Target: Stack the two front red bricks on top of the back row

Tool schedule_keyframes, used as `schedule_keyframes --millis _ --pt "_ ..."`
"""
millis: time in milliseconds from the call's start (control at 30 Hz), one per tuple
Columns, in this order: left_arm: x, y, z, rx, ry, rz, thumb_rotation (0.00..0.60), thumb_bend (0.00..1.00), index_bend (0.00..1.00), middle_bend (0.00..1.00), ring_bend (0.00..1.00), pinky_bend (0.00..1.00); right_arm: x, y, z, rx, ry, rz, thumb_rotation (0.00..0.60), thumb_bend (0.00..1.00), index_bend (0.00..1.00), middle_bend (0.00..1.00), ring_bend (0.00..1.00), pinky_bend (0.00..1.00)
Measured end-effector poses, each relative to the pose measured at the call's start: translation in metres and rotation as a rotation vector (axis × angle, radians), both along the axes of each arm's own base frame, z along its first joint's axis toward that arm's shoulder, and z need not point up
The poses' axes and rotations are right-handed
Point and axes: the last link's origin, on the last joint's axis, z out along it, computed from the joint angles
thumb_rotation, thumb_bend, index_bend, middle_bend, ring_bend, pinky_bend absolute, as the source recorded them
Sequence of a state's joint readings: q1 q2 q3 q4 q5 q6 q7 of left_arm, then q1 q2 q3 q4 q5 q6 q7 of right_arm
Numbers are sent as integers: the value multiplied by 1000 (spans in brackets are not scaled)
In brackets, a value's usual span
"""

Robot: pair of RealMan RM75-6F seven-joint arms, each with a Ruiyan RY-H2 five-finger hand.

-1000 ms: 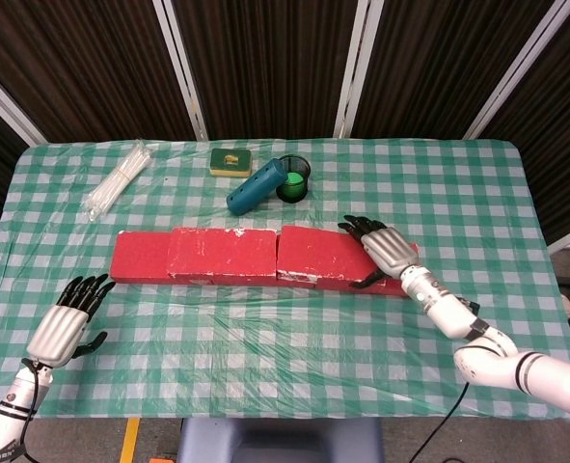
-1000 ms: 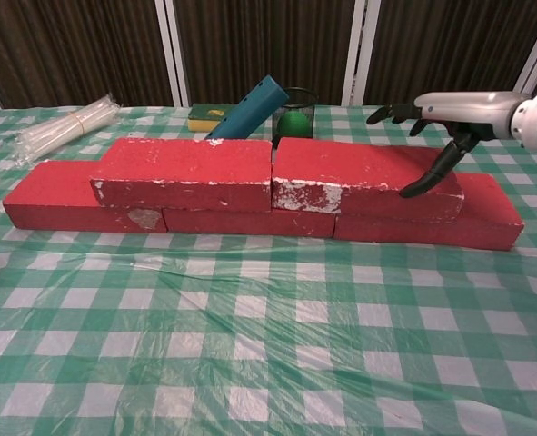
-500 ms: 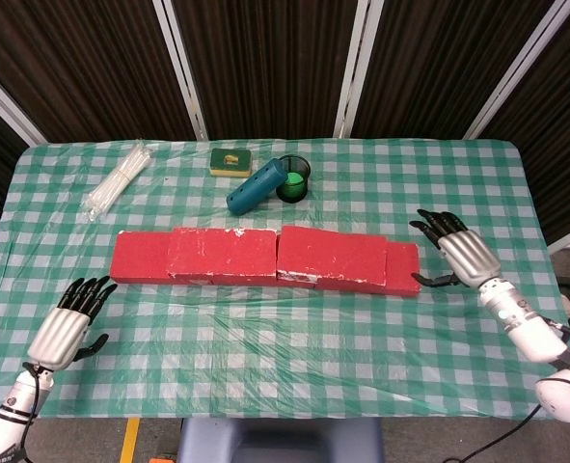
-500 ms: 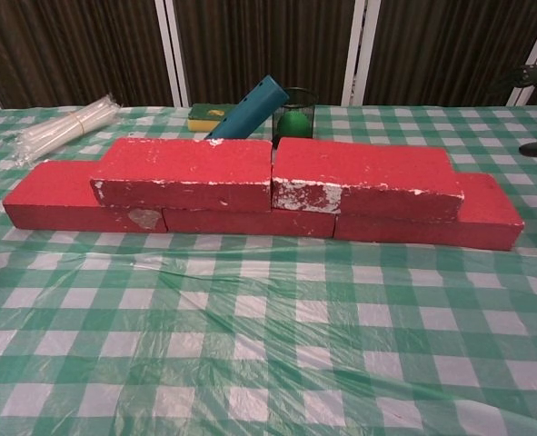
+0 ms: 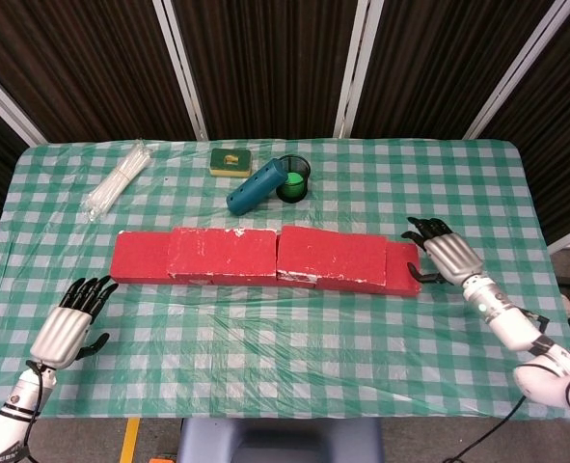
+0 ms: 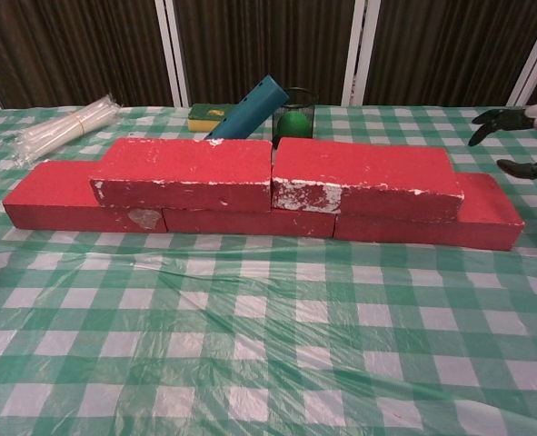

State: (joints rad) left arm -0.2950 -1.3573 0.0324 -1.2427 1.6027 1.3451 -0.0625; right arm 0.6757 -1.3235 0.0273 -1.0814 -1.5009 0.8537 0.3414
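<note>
Bricks (image 5: 265, 256) beside spread right hand (image 5: 446, 257)

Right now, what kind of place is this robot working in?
Probably a robot test or demo station, not a home: a table under a green-and-white checked plastic cloth, dark corrugated wall panels behind, and props such as red foam-like bricks and a bundle of clear straws.

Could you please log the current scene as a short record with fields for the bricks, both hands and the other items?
upper bricks: two red bricks side by side on the lower row
lower row: red bricks on the table, ends showing
left hand: open, near the table's front left, holding nothing
right hand: open, beside the row's right end
other items: blue tube, dark cup with a green ball in it, green sponge, bundle of straws
</note>
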Motion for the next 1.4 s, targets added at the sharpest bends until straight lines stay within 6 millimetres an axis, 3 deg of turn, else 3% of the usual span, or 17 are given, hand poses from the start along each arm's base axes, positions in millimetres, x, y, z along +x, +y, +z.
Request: schedule_keyframes --millis 233,600,967,1100,1167,1267,1400 --pt "-2 1 2 5 1 3 600 316 0 0 0 12 11 -8 -19 29 5 -7 355 589 297 20 0 111" --pt "-2 1 2 6 6 7 600 316 0 0 0 12 21 -13 -26 35 -20 -6 354 589 285 20 0 111" --pt "-2 0 4 10 2 3 600 315 0 0 0 12 9 -3 -7 -12 -30 -3 353 589 277 20 0 111" --pt "0 -2 4 16 -1 -8 600 316 0 0 0 12 3 9 8 -54 -76 6 364 585 215 15 0 110" --pt "1 -3 5 24 -2 -15 600 319 0 0 0 12 0 18 14 -78 -101 16 380 515 141 4 0 93" --pt "4 -6 8 46 -6 -26 600 322 0 0 0 12 -8 44 25 -118 -137 39 409 344 12 0 0 10" --pt "11 -13 14 82 -16 -50 600 333 0 0 0 12 -20 102 35 -181 -145 52 430 332 0 0 0 0"
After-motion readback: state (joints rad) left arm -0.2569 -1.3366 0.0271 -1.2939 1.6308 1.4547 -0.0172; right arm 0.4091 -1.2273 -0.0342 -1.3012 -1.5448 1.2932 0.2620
